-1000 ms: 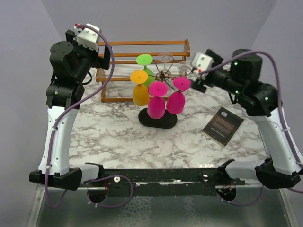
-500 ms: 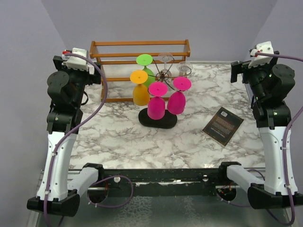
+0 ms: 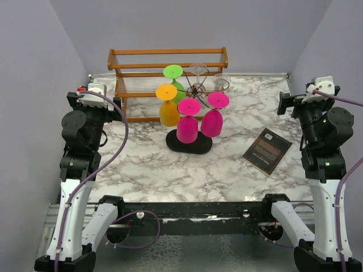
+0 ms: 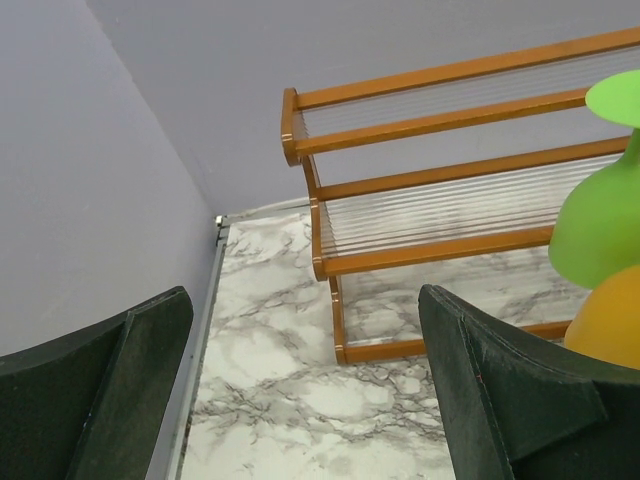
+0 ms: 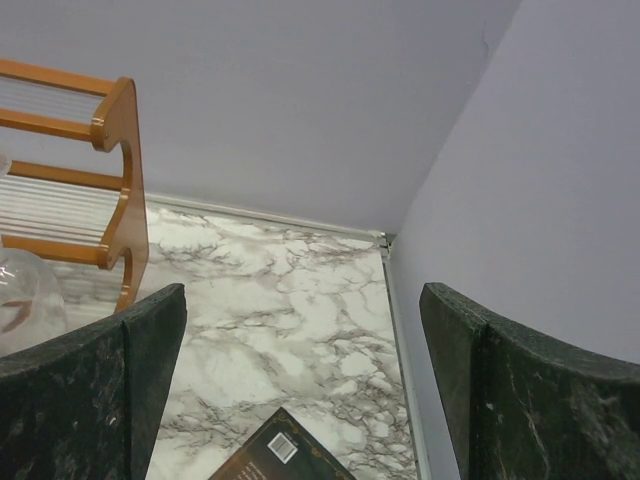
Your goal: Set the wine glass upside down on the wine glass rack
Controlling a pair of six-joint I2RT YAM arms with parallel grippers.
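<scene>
The wine glass rack (image 3: 189, 145), dark wire scrolls on a black oval base, stands mid-table. Several glasses hang upside down on it: a green one (image 3: 173, 72), an orange one (image 3: 168, 113), two magenta ones (image 3: 187, 129) and two clear ones, among them the clear wine glass (image 3: 221, 83) on the right arm of the rack. My left gripper (image 3: 110, 106) is open and empty at the left table edge, well apart from the rack. My right gripper (image 3: 286, 105) is open and empty at the right edge. Both also show in the left wrist view (image 4: 300, 400) and the right wrist view (image 5: 300, 400), with nothing between the fingers.
An orange-brown wooden slatted shelf (image 3: 142, 85) stands behind the rack against the back wall; it also shows in the left wrist view (image 4: 440, 170). A black card (image 3: 267, 149) lies flat at the right. The table's raised rim is well below both grippers.
Both arms have drawn back from the rack to the table's sides and folded upright. The right gripper left the clear glass hanging on the rack.
</scene>
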